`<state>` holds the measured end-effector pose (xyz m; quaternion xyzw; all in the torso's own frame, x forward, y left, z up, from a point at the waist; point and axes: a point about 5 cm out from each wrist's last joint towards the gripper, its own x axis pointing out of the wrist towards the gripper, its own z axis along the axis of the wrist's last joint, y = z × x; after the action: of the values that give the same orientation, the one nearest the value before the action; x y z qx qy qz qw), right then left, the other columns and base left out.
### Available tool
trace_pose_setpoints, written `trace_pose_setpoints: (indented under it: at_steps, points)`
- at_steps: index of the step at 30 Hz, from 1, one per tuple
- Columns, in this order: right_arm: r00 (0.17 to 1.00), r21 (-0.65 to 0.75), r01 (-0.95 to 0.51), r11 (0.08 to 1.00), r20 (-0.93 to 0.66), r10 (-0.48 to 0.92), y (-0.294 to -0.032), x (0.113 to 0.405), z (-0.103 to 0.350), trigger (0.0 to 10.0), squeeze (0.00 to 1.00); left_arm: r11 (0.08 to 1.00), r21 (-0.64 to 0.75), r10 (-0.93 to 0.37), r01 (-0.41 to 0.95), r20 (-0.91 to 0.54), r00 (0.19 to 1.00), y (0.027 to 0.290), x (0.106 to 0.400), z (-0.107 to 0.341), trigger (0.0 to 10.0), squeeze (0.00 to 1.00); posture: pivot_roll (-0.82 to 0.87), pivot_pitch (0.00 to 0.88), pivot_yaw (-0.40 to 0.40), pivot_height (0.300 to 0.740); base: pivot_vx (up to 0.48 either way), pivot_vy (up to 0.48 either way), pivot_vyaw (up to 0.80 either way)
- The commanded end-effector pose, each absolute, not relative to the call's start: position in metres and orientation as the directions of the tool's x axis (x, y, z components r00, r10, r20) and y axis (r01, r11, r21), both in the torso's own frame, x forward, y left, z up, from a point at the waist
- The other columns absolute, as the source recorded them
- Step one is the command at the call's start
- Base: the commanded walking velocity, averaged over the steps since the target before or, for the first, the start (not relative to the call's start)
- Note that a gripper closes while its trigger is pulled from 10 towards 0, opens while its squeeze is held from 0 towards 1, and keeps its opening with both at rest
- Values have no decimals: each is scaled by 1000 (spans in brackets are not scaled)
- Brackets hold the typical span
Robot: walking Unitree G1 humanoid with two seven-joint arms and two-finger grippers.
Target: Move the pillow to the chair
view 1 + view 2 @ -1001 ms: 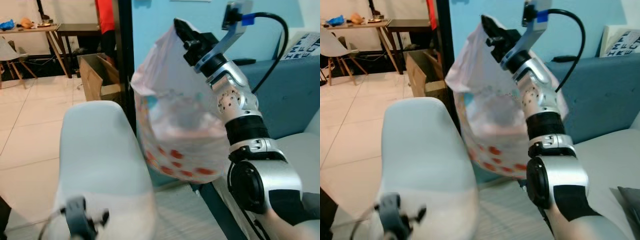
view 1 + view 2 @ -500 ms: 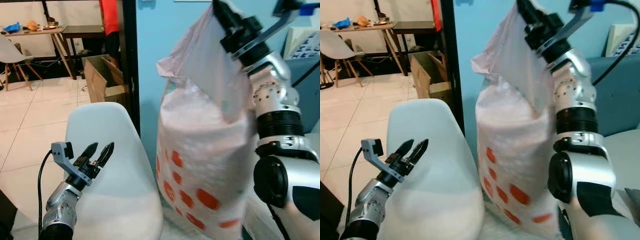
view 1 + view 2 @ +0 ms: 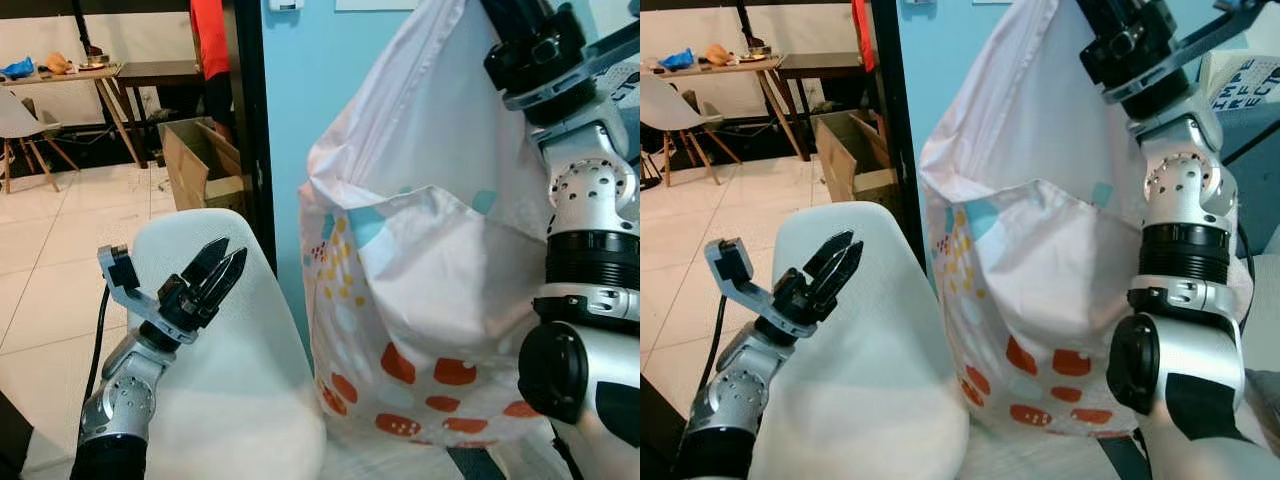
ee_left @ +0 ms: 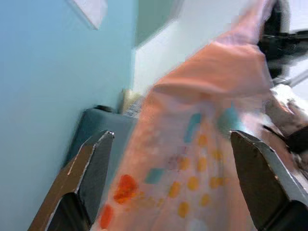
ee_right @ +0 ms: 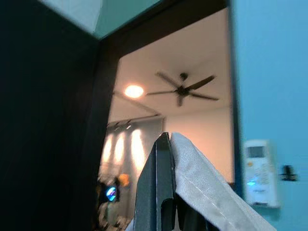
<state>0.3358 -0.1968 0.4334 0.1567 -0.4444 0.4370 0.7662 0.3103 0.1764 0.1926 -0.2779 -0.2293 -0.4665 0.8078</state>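
Note:
A white pillow (image 3: 420, 290) with orange and yellow spots hangs in the air to the right of the white moulded chair (image 3: 235, 400). My right gripper (image 5: 167, 144) is shut on the pillow's top edge, high up; its silver arm (image 3: 590, 200) runs down the pillow's right side. My left gripper (image 3: 222, 265) is raised in front of the chair's backrest, left of the pillow and apart from it. In the left wrist view its fingers (image 4: 94, 178) stand wide open, with the spotted pillow (image 4: 192, 159) beyond them.
A black door frame (image 3: 250, 100) and a blue wall (image 3: 320, 90) stand behind the chair. Beyond the doorway are a cardboard box (image 3: 200, 160), a wooden table (image 3: 60, 75), another white chair (image 3: 15, 115) and a person in red (image 3: 210, 40). A blue sofa (image 3: 1260, 140) is behind my right arm.
My left arm came up from below and its gripper rose towards the pillow. The right gripper lifted the pillow's top higher, and the pillow still sags folded.

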Motion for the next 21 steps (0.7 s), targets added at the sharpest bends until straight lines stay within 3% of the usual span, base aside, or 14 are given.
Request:
trace_pose_setpoints:
  at_steps: [1, 8, 9, 11, 12, 18, 21]
  points:
    - [155, -170, -785, 596, 877, 454, -207, 323, 456, 10000, 0, 379, -155, -666, 912, 639, 385, 170, 308, 211, 10000, 1000, -94, 18, 0, 740, 0, 0, 0]
    - [128, -144, -823, 550, 896, 426, -203, 320, 457, 10000, 0, 410, -16, -664, 912, 680, 310, 157, 314, 258, 10000, 1000, -99, 13, 0, 740, 0, 0, 0]
    - [94, -155, -842, 517, 901, 424, -196, 317, 459, 10000, 0, 396, 44, -680, 917, 685, 261, 152, 315, 276, 10000, 855, -97, 14, 1, 740, 0, 0, 0]
    - [94, -155, -842, 517, 901, 424, -196, 317, 459, 10000, 0, 396, 44, -680, 917, 685, 261, 152, 315, 276, 10000, 855, -97, 14, 1, 740, 0, 0, 0]
    - [75, -160, -852, 498, 905, 420, -192, 316, 462, 10000, 0, 393, 72, -707, 917, 662, 251, 148, 318, 278, 10000, 0, -97, 17, 3, 740, 0, 0, 0]
    - [-50, -239, -886, 397, 901, 431, -169, 302, 484, 10000, 0, 212, 75, -872, 974, 465, 154, 121, 326, 248, 10000, 0, -111, 17, 8, 740, 0, 0, 0]
    - [-84, -265, -889, 373, 896, 436, -165, 297, 491, 10000, 0, 188, 71, -900, 980, 411, 143, 118, 329, 239, 10000, 0, -121, 14, 11, 740, 0, 0, 0]
